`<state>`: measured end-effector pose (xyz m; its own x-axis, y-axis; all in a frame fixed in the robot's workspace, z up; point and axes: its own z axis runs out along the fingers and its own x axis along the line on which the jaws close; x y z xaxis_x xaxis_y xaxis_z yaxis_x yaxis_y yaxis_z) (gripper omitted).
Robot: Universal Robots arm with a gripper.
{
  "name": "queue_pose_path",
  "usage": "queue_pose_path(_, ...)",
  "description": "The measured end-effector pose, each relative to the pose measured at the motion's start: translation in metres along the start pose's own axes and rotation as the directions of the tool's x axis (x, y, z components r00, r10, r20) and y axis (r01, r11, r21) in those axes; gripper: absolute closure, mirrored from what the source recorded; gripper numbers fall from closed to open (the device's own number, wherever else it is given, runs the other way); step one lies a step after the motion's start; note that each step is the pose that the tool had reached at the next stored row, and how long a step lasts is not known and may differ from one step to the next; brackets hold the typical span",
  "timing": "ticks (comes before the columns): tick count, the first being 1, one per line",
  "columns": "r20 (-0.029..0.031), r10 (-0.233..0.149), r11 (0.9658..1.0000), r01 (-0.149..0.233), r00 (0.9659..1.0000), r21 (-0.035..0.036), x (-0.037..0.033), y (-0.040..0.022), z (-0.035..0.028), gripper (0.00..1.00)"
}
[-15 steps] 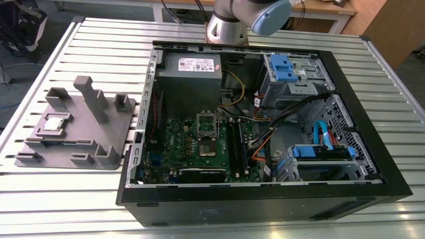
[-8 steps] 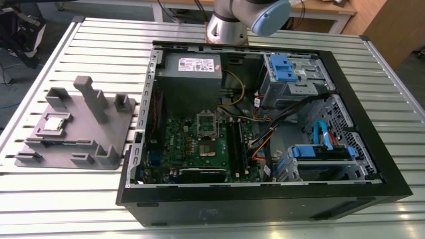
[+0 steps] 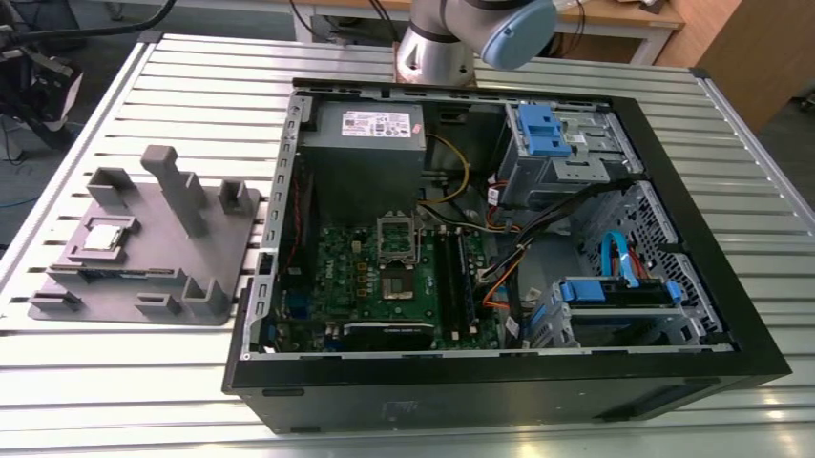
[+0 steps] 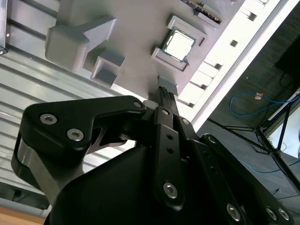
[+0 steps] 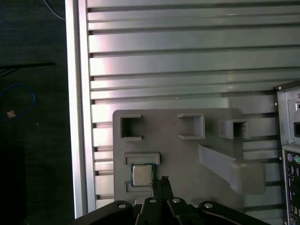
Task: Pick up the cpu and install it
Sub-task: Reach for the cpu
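The cpu (image 3: 102,237) is a small square chip with a shiny silver top. It lies in a shallow recess of the grey plastic tray (image 3: 217,243), at the exterior view's left. In both wrist views the cpu (image 4: 179,45) (image 5: 141,175) sits flat in its pocket of the tray (image 4: 136,28) (image 5: 183,159). My gripper (image 4: 164,92) (image 5: 162,180) hangs well above the tray. Its black fingers are pressed together and hold nothing, and their tips point just beside the cpu. The open socket (image 3: 397,239) sits on the green motherboard inside the computer case.
The black computer case (image 3: 713,315) lies open on the slatted metal table (image 3: 153,382), with the grey power supply (image 3: 369,129), blue drive bays (image 3: 541,129) and loose cables inside. Upright grey blocks (image 3: 178,191) stand on the tray. The table edge (image 5: 75,117) drops to dark floor.
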<state>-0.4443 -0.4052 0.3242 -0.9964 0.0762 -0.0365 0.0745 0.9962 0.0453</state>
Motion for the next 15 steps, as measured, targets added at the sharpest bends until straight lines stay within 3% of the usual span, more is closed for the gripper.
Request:
queue_pose_path(11, -0.0006, 0.0, 1.0, 0.0, 1.0, 0.0001, 0.0076, -0.0036, 0.0189, 0.89)
queue_pose_path(15, -0.0008, 0.0, 1.0, 0.0, 1.0, 0.0001, 0.009, -0.0041, 0.0227, 0.89)
